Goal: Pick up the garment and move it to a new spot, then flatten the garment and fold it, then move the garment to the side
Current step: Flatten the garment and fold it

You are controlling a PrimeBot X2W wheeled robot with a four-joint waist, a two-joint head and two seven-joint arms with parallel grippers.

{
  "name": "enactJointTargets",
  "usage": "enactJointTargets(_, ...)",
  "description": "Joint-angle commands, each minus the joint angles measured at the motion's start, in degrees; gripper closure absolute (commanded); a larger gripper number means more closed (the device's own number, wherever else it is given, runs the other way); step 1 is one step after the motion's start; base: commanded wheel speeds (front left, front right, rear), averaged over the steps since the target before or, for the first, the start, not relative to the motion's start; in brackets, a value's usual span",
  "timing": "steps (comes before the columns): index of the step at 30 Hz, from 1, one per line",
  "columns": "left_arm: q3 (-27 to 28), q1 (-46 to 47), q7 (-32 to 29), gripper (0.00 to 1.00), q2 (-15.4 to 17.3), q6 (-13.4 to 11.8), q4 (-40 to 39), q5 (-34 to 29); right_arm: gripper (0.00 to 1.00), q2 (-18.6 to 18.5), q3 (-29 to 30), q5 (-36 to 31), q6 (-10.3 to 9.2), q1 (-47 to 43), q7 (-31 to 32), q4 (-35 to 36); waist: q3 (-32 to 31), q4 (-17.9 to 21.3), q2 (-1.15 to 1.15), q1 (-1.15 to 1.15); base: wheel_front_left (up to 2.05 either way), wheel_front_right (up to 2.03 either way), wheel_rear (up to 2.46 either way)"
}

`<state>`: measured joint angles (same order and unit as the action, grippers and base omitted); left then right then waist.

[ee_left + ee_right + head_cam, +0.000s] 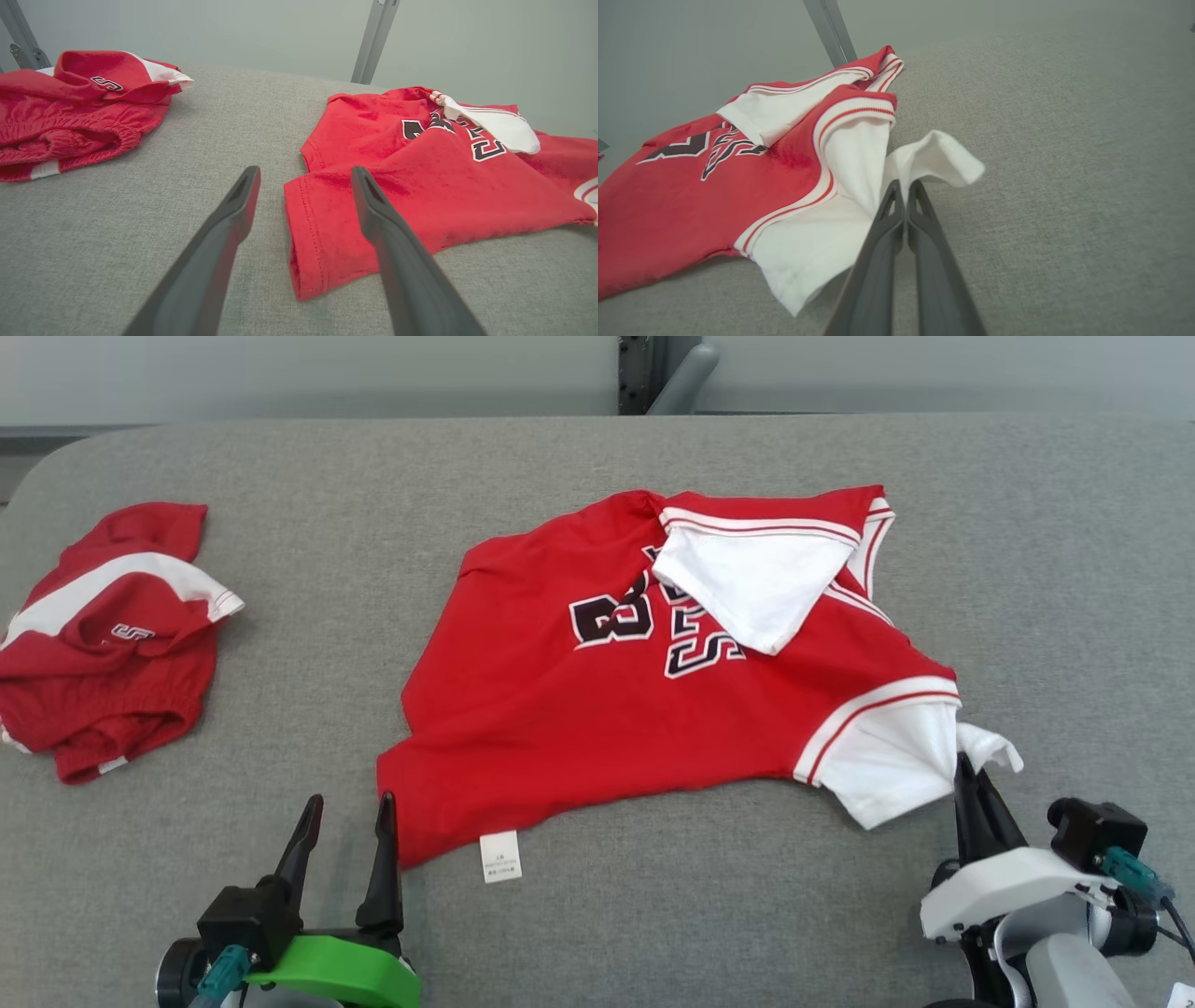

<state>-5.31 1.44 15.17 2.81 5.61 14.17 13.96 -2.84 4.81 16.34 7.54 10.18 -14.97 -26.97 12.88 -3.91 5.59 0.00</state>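
A red T-shirt (pixel 635 709) with white sleeves and dark lettering lies mostly spread on the grey table (pixel 597 915), one white sleeve folded over its chest. My right gripper (pixel 964 767) is shut on the edge of the near white sleeve (pixel 924 163), which puckers up around the fingertips (pixel 896 191). My left gripper (pixel 347 801) stands open just off the shirt's lower left hem corner (pixel 308 242); in the left wrist view that corner lies between the two fingers (pixel 243 196), with nothing gripped. A white care tag (pixel 500 856) sticks out of the hem.
A second red and white garment (pixel 103 644) lies crumpled at the table's left side (pixel 74 112). A grey metal post (pixel 644 373) rises behind the table's far edge. Bare grey cloth lies to the right of the shirt and along the front edge.
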Motion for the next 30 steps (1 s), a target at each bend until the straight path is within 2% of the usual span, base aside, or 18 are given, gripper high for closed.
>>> enactJointTargets(1, 0.3, -1.2, -0.1, 0.0, 0.2, 0.1, 0.3, -0.6, 0.55, -0.2, 0.6, -0.8, -0.1, -1.7, -0.1, -0.2, -3.6, 3.8, 0.0, 0.0, 0.0, 0.0, 0.0)
enactJointTargets(2, 0.4, -1.4, -0.1, 0.0, 0.2, 0.1, 0.5, -0.7, 0.0, -0.2, 1.1, -1.3, -0.1, -2.3, -0.1, -0.3, -3.9, 4.1, 0.0, 0.0, 0.0, 0.0, 0.0)
enactJointTargets(6, 0.8, -2.4, -0.1, 0.0, 0.2, -0.1, 0.8, -0.7, 0.0, -0.2, 3.8, -3.8, -0.09, -4.3, -0.1, 1.3, -5.0, 4.8, 0.0, 0.0, 0.0, 0.0, 0.0)
enactJointTargets(12, 2.5, -3.8, -0.1, 0.0, 0.2, -1.3, 0.4, -0.9, 0.0, -0.1, 6.7, -6.8, -0.09, -6.0, -0.1, 7.7, -6.3, 5.2, 0.0, 0.0, 0.0, 0.0, 0.0)
enactJointTargets(22, 4.7, -5.2, -0.1, 0.0, 0.2, -2.8, -0.5, -1.9, 0.0, 0.0, 5.3, -9.7, -0.09, -7.8, -0.1, 14.4, -8.1, 5.4, 0.0, 0.0, 0.0, 0.0, 0.0)
enactJointTargets(30, 4.4, -7.0, -0.1, 0.0, 0.2, -3.0, -1.2, -1.4, 0.0, -0.1, 3.8, -10.3, -0.09, -9.7, -0.1, 14.9, -9.6, 5.6, 0.0, 0.0, 0.0, 0.0, 0.0)
